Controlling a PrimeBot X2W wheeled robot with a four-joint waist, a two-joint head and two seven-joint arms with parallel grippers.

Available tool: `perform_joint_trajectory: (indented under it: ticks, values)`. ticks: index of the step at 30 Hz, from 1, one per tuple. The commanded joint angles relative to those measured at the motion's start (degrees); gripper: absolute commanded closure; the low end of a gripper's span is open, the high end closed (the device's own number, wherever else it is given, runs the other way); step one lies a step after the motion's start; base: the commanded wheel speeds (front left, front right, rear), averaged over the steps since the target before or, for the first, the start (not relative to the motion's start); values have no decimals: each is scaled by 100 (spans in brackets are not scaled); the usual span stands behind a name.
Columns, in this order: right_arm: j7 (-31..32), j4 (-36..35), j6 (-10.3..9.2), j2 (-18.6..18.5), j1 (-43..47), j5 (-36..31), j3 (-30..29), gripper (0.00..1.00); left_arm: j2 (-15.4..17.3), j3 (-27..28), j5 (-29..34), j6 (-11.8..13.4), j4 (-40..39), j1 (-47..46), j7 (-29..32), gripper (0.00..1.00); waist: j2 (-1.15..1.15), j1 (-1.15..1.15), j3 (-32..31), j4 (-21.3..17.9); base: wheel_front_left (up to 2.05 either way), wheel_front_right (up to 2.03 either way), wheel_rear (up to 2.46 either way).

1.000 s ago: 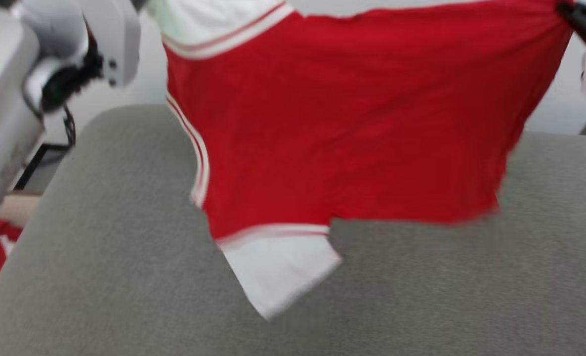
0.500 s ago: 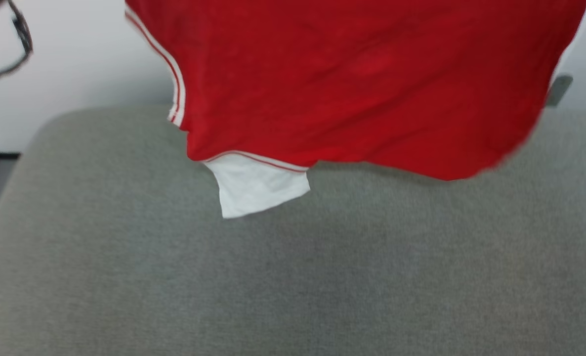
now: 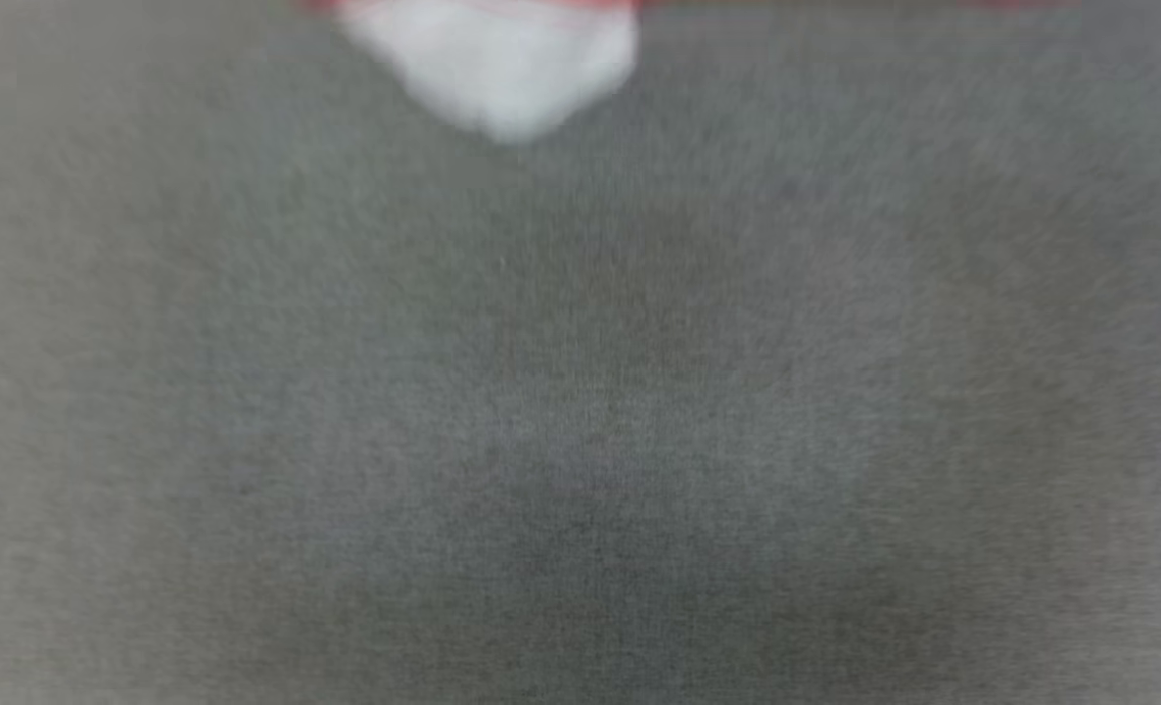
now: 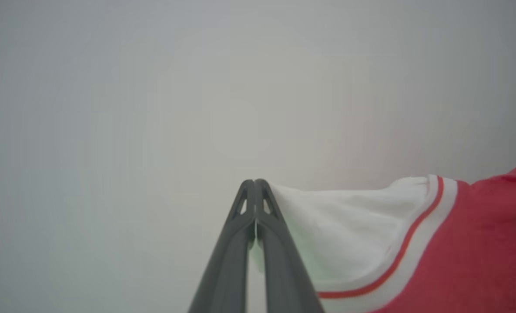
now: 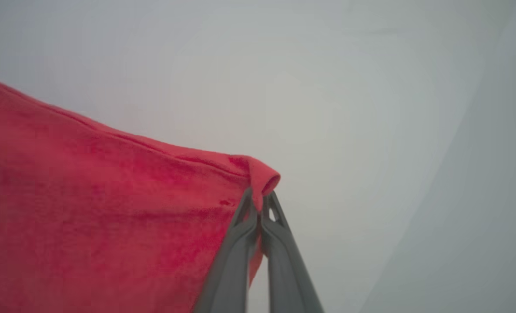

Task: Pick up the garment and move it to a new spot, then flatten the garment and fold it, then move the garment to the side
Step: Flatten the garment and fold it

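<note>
Aloft: left end effector pinches garment sleeve; right end effector pinches (probably) hem.

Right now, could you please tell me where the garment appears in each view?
Head view: the garment, blurred, at the top edge.
Left wrist view: lower right, sleeve pinched by the left gripper.
Right wrist view: left half, corner pinched by the right gripper.
Shared landmark: pale wall behind both wrist views.
</note>
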Motion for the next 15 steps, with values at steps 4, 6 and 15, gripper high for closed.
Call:
perform_joint_trajectory:
  ticks: [4, 6, 15]
  values:
    - [-163, 95, -7, 127, -337, -1035, -763, 100, -100, 363, 4, 84, 127, -516, -781, 100, 0, 0, 1620, 267, 0, 0, 0]
    - [-171, -83, -7, 155, -319, -1545, -1209, 100, -141, 564, -49, 0, 125, -539, -879, 100, 0, 0, 1829, 360, 0, 0, 0]
    - [-178, 12, -7, 803, 777, -2632, -2153, 100, 35, 1236, 165, -353, -239, 742, -898, 100, 0, 0, 1982, 590, 0, 0, 0]
